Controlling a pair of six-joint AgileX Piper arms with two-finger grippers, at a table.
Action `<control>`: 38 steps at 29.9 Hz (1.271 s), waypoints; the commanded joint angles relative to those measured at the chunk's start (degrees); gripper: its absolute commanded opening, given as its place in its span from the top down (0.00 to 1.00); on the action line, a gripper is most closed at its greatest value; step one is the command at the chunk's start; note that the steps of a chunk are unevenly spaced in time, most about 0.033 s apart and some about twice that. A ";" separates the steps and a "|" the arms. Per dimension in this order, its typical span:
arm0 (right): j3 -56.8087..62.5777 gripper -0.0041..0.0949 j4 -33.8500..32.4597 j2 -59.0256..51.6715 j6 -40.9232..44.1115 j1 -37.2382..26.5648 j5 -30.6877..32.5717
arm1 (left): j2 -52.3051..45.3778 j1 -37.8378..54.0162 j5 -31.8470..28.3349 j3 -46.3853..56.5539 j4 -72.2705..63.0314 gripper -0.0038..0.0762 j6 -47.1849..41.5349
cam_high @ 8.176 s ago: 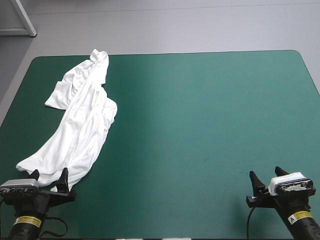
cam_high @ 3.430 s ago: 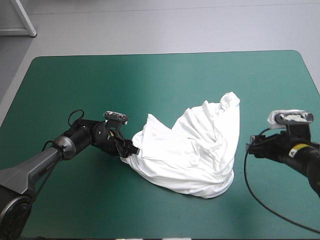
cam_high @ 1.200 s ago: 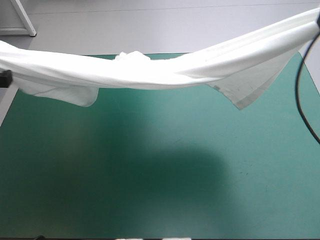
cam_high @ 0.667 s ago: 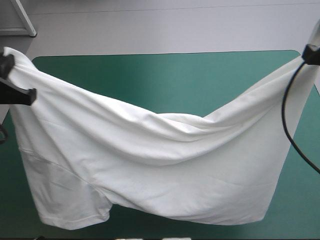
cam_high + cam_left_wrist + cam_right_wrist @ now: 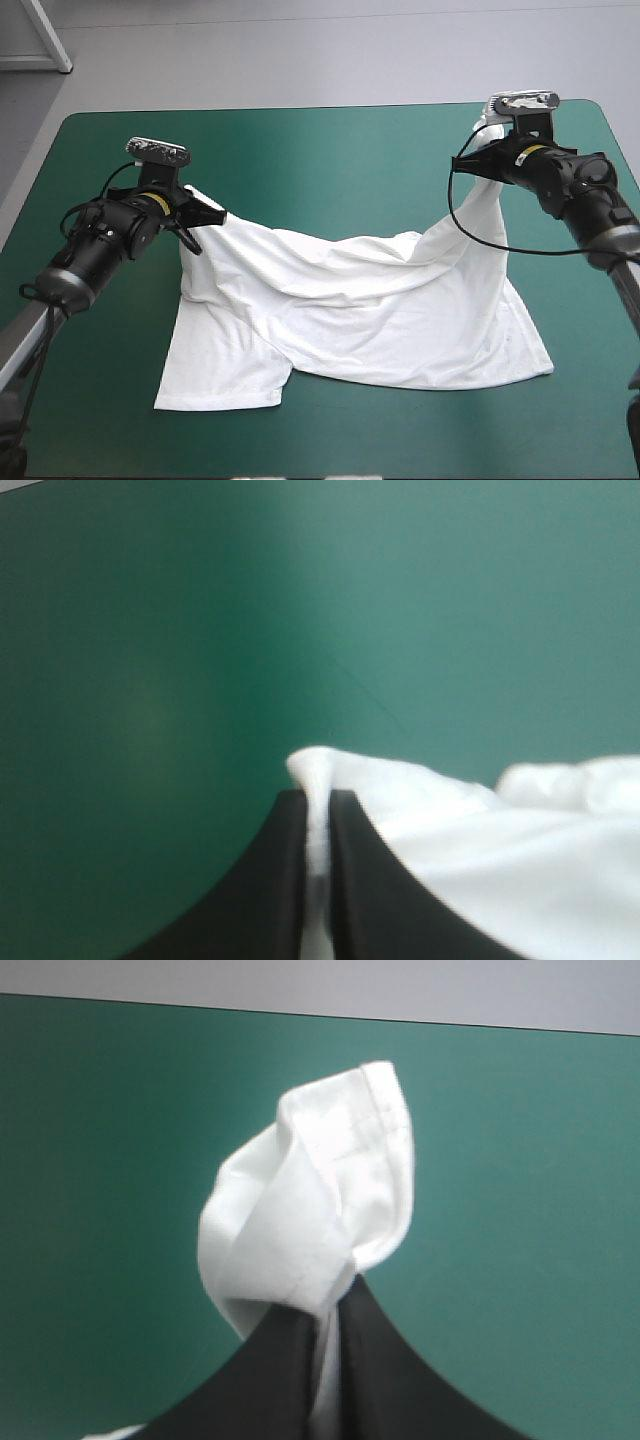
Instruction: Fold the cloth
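T-shirt [image 5: 350, 320] lies long-ways left to right, sleeve toward the near edge; left gripper [image 5: 317, 800] and right gripper [image 5: 330, 1305] both raised, each pinching a far corner.

No readable text in any view. The only label-like marks are the left arm's yellow sticker [image 5: 152, 197] near its wrist and the right arm's yellow sticker [image 5: 527, 151] near its wrist. Both are too small in the high view to make out. The T-shirt [image 5: 380, 320] has plain white fabric, with no legible print.
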 commanded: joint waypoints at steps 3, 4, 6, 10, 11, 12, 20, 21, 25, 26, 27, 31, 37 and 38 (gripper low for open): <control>-1.77 0.95 0.47 7.45 -0.02 -0.54 -16.59 | 7.75 5.35 -19.95 -3.85 -4.78 0.93 -1.79; -2.45 0.92 0.47 9.39 -0.02 -0.54 -18.17 | 9.42 5.78 -22.77 -4.50 -4.89 0.89 -1.56; -4.33 0.81 0.47 12.87 -0.02 -0.54 -20.29 | 12.30 6.44 -27.57 -6.01 -4.89 0.79 -1.56; -10.93 0.45 0.47 19.82 -0.02 -0.54 -20.02 | 18.18 6.56 -32.06 -10.58 -3.98 0.55 -1.41; -12.79 0.37 0.47 21.22 0.41 -0.54 -19.46 | 19.53 6.56 -32.06 -11.60 -3.99 0.50 -1.41; -14.49 0.25 0.47 22.34 1.05 -0.54 -18.34 | 20.70 6.56 -31.78 -12.92 -3.99 0.43 -1.41; -19.34 0.12 0.47 18.61 1.56 -0.54 -7.47 | 20.08 6.43 -7.02 -21.98 1.60 0.32 -1.31; -19.34 0.12 0.47 16.56 2.06 -0.54 -4.97 | 18.87 6.43 0.34 -23.66 1.17 0.32 -1.31; -19.34 0.12 -0.98 10.40 2.60 -0.54 2.52 | 13.73 6.34 17.97 -25.86 -0.85 0.32 2.26; -19.34 0.12 -1.69 9.14 2.89 -0.54 3.80 | 12.52 6.34 21.26 -25.86 -1.71 0.32 3.76; -19.34 0.12 -2.59 7.96 3.51 -0.54 5.53 | 11.37 6.34 24.30 -25.86 -2.82 0.32 5.07; -19.34 0.12 -2.78 4.19 3.52 -0.54 17.16 | 7.93 6.34 35.15 -25.86 -7.31 0.32 9.32; -19.38 0.12 4.06 1.51 3.26 -0.58 27.27 | 2.61 6.34 39.06 -22.75 -12.13 0.32 12.24; -19.38 0.12 6.12 1.51 3.15 -0.67 28.31 | 2.04 6.34 39.06 -21.87 -12.13 0.32 12.24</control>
